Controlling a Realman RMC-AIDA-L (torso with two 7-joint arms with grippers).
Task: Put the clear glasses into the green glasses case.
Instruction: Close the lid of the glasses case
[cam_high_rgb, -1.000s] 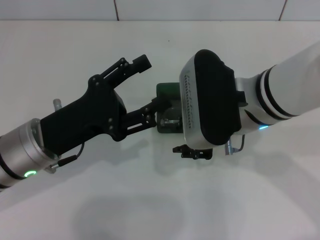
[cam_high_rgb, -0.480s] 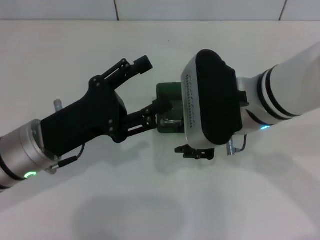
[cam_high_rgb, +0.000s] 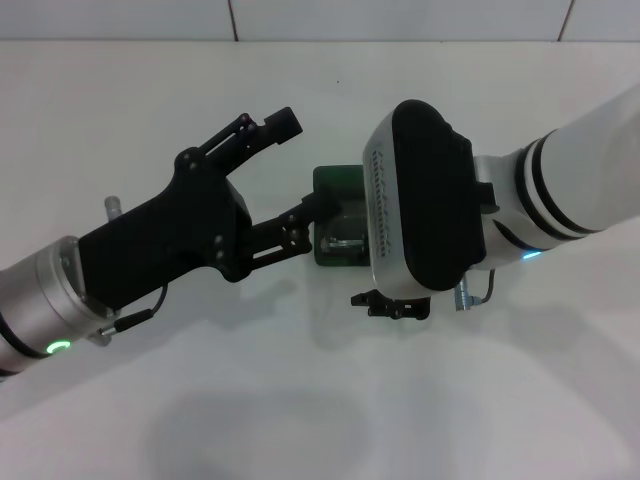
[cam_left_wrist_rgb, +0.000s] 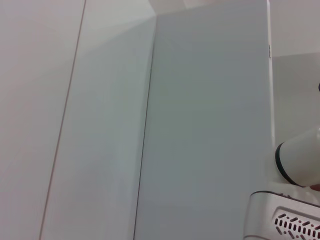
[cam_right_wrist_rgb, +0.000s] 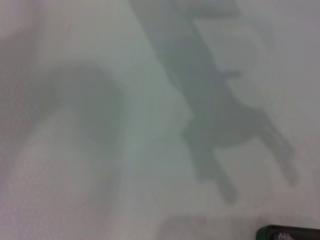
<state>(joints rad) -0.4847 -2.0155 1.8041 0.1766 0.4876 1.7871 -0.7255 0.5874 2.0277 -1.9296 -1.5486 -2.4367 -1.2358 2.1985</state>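
Two robot arms are reaching over the one white table (cam_high_rgb: 120, 110). That is making two grippers: the left gripper (cam_high_rgb: 298, 168), black, and the right gripper (cam_high_rgb: 390, 305), mostly hidden under its big wrist housing. One green glasses case (cam_high_rgb: 334, 182) is showing between them, only part of it peeking out. One pair of clear glasses (cam_high_rgb: 343, 240) is lying inside it, as far as the glint there is telling. One tiled wall (cam_high_rgb: 300, 18) is running behind.

Green glasses case (cam_high_rgb: 335, 215) on table (cam_high_rgb: 300, 420), apparently between both tools.
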